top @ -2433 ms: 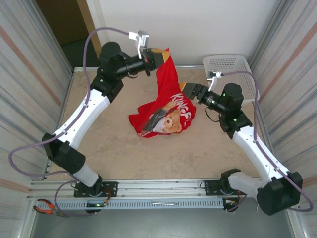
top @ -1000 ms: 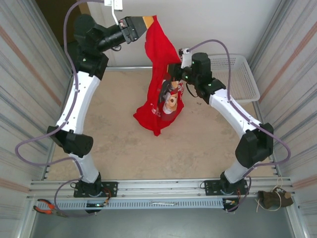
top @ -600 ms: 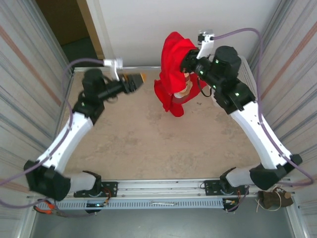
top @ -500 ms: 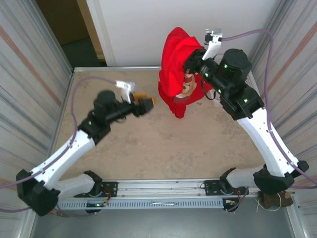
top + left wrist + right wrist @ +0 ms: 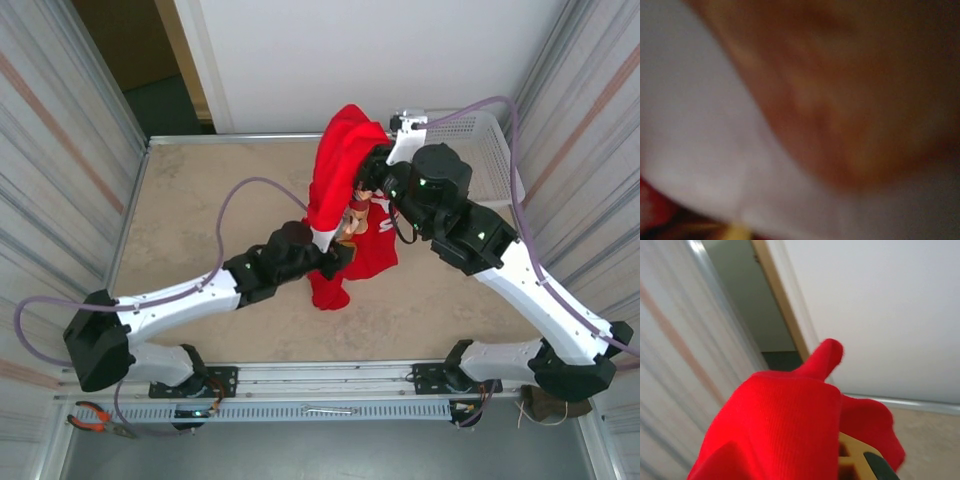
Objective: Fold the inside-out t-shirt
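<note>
Near edge: orange-handled metal pliers [image 5: 92,417] lying below the left arm's base. Left arm stretched low across the beige stone-patterned table [image 5: 200,210]. Left gripper [image 5: 335,258] pushed into the lower folds of the bright red cotton t-shirt [image 5: 338,165], jaws buried in cloth; cannot tell whether clenched or released. Left wrist view is a close blur of pale and brown, with a sliver of red at the lower left. T-shirt hangs mid-table, bottom end bunched on the surface, top held aloft. Right gripper [image 5: 372,182] clenched on its upper part, red cloth draped over the fingers. Far right corner: white plastic mesh basket [image 5: 480,135], apart from the t-shirt.
</note>
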`<state>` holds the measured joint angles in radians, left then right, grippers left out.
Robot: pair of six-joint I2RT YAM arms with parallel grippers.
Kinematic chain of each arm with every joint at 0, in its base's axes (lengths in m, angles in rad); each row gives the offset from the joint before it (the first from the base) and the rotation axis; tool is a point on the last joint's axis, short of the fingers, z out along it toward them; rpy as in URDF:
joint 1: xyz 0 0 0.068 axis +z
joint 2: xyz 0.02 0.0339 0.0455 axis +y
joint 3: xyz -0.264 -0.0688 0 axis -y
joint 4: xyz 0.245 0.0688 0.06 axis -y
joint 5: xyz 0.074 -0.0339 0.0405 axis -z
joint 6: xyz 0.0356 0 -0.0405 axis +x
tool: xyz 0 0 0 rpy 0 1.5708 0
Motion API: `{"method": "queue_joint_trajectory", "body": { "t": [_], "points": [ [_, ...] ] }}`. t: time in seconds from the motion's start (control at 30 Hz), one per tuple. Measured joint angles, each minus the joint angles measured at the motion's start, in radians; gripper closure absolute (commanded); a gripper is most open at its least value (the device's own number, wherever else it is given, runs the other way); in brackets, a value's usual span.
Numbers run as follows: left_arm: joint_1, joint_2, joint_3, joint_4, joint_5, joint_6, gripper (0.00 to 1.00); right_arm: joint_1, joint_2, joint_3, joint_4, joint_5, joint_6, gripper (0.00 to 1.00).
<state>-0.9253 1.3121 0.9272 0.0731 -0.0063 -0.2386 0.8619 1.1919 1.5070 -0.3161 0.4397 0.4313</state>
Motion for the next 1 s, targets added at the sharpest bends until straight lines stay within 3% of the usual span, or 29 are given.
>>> {"method": "queue_joint_trajectory", "body": {
  "t": [0.1, 0.2, 0.3, 0.37, 0.4, 0.47, 0.6, 0.73, 0.87, 1.0],
  "points": [
    [0.249, 0.002, 0.057, -0.076, 0.215, -0.021, 1.00, -0.060, 0.001, -0.100, -0.002, 0.082, 0.090, 1.00],
    [0.515, 0.098, 0.224, -0.134, 0.504, -0.043, 0.97, -0.149, 0.053, -0.193, -0.005, 0.092, 0.224, 1.00],
    [0.628, 0.281, 0.453, -0.196, 0.747, -0.061, 0.53, -0.216, 0.181, -0.218, -0.008, 0.084, 0.335, 0.97],
    [0.682, 0.410, 0.588, -0.247, 0.812, -0.073, 0.41, -0.275, 0.267, -0.202, -0.024, 0.088, 0.374, 0.47],
    [0.702, 0.457, 0.623, -0.266, 0.819, -0.077, 0.39, -0.299, 0.306, -0.181, -0.035, 0.087, 0.378, 0.30],
    [0.730, 0.517, 0.641, -0.306, 0.816, -0.086, 0.34, -0.351, 0.396, -0.108, -0.068, 0.087, 0.381, 0.20],
    [0.732, 0.514, 0.554, -0.342, 0.772, -0.123, 0.30, -0.422, 0.458, -0.043, -0.097, 0.060, 0.356, 0.20],
    [0.699, 0.389, 0.373, -0.339, 0.682, -0.152, 0.27, -0.422, 0.388, -0.164, -0.036, -0.057, 0.288, 0.20],
    [0.641, 0.291, 0.258, -0.349, 0.569, -0.148, 0.26, -0.350, 0.369, -0.286, 0.021, -0.218, 0.174, 0.17],
    [0.593, 0.311, 0.233, -0.372, 0.478, -0.106, 0.25, -0.227, 0.453, -0.314, 0.053, -0.326, 0.043, 0.15]
  ]
}}
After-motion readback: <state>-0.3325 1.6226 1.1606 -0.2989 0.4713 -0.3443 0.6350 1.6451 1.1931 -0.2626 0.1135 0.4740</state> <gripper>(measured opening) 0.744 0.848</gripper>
